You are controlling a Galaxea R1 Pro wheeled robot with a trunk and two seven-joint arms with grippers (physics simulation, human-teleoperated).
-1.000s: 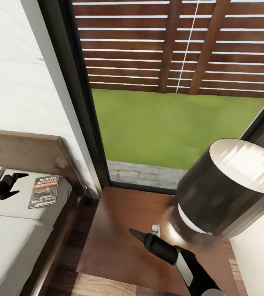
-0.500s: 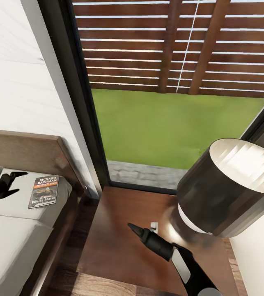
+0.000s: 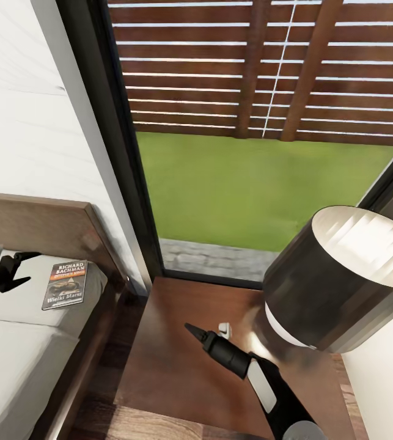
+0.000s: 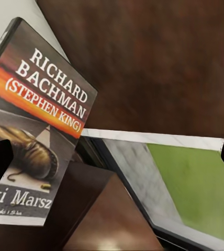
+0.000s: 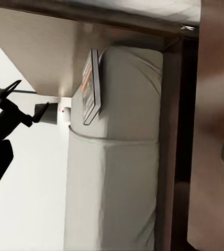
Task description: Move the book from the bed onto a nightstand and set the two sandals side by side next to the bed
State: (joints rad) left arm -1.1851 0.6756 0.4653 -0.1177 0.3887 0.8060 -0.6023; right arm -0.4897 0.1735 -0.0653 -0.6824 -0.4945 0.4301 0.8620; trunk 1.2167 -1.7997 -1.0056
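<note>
the book (image 3: 65, 284) lies on the bed (image 3: 19, 342); a lamp (image 3: 337, 281) stands on the nightstand (image 3: 172, 360).

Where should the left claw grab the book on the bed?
The book lies flat, cover up, at the mattress corner by the headboard. Probably take its long edge nearest the left claw, which hovers open beside it: slide one finger under that edge and pinch the thin cover, since flat faces give no grip.

Glossy wood nightstand (image 3: 178, 360), matt grey mattress (image 3: 13, 360)
</note>
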